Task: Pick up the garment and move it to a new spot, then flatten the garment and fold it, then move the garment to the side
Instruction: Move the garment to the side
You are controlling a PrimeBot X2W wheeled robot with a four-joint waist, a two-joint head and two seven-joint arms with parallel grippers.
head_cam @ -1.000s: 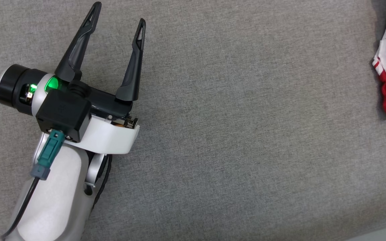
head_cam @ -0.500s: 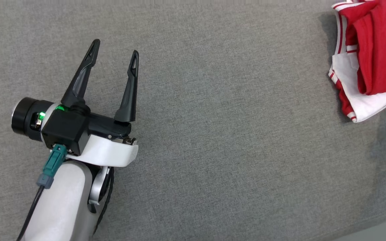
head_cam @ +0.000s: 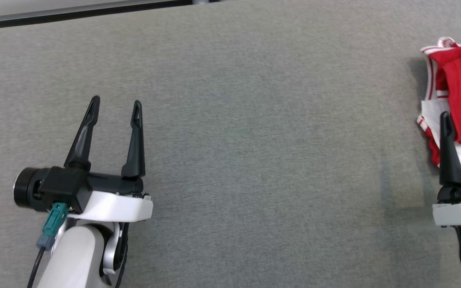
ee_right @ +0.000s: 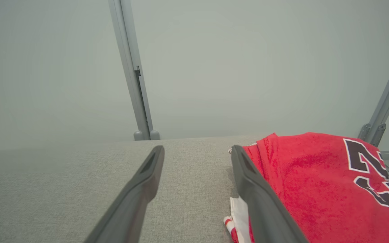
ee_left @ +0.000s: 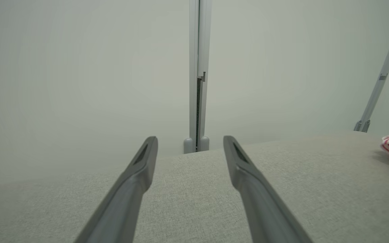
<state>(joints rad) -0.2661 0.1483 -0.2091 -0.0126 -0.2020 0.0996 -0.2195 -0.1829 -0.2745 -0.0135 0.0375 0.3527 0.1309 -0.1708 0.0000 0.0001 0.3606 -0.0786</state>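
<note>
Matt grey woven tabletop cloth [head_cam: 254,140]

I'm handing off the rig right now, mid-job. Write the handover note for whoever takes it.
Left gripper: open, empty, over the bare grey table, well apart from the garment.
Right gripper: open, empty, fingers at the garment's near left corner; contact unclear.
Garment: red and white, folded at the table's right side.
Done: the garment is folded and set aside.
Left: nothing but drawing the arms back.
</note>
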